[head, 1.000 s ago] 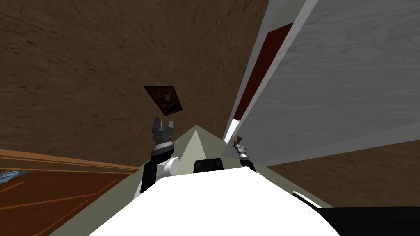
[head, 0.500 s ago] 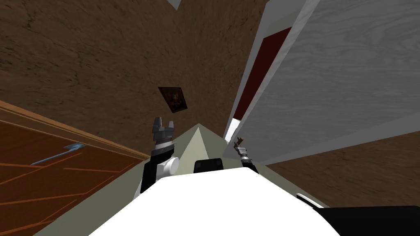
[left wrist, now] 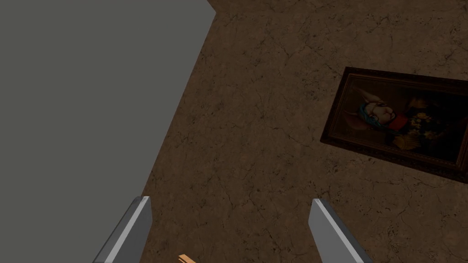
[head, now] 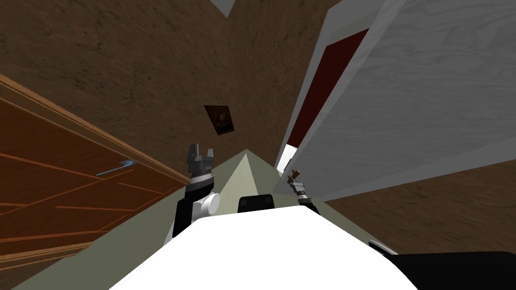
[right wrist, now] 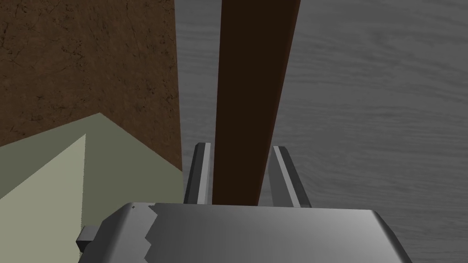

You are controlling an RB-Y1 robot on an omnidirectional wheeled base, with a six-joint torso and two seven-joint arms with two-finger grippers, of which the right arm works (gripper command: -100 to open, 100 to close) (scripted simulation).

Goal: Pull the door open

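At the grey door [right wrist: 374,91], right gripper [right wrist: 241,147] jaws pinch the brown handle [right wrist: 256,68], long axis running forward between them. Wide jaws on left gripper [left wrist: 229,200].

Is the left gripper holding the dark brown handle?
No, the left gripper stands open and empty; the right gripper is shut on the dark brown handle.

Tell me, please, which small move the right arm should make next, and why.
Probably pull the right gripper a little back toward the chest. Its fingers press both sides of the dark brown handle on the grey door, so the grip looks ready. The left gripper is open and holds nothing.
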